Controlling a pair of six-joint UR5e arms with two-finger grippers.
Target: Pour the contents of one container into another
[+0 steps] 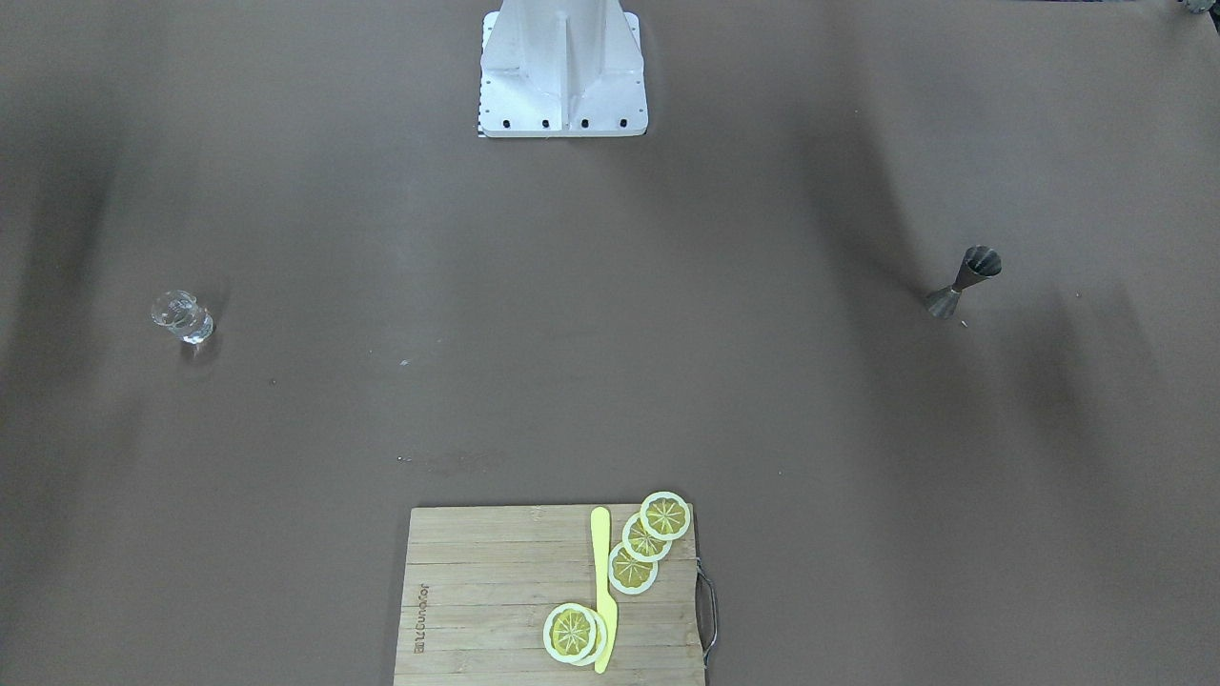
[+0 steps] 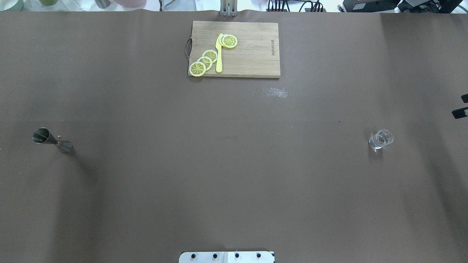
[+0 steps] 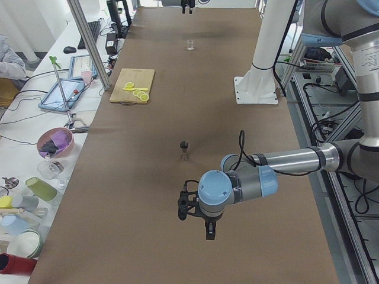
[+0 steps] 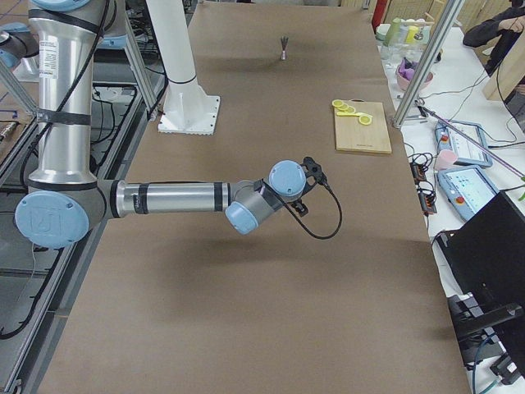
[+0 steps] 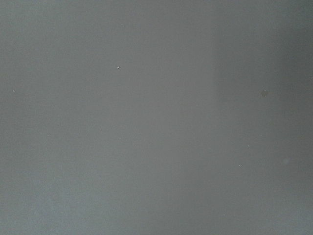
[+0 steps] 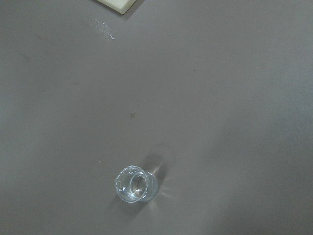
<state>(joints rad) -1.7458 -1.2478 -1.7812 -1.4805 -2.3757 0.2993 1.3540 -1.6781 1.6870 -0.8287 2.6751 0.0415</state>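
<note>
The dark steel jigger (image 2: pixel 51 140) stands upright on the brown table at the robot's left, also seen as the jigger (image 1: pixel 963 281) and the jigger (image 3: pixel 184 148). The clear glass (image 2: pixel 381 139) stands upright at the robot's right; the right wrist view looks down on the glass (image 6: pixel 134 184). My left gripper (image 3: pixel 195 220) hangs above the table well short of the jigger; it is open. Only two dark tips of my right gripper (image 2: pixel 462 105) show at the overhead view's right edge, apart, with nothing between them, beyond the glass.
A wooden cutting board (image 2: pixel 256 54) with several lemon slices (image 2: pixel 204 62) and a yellow knife (image 2: pixel 219 53) lies at the far middle edge. Pale specks (image 2: pixel 272 92) mark the mat just before it. The robot's white base (image 1: pixel 562 71) stands at the near middle.
</note>
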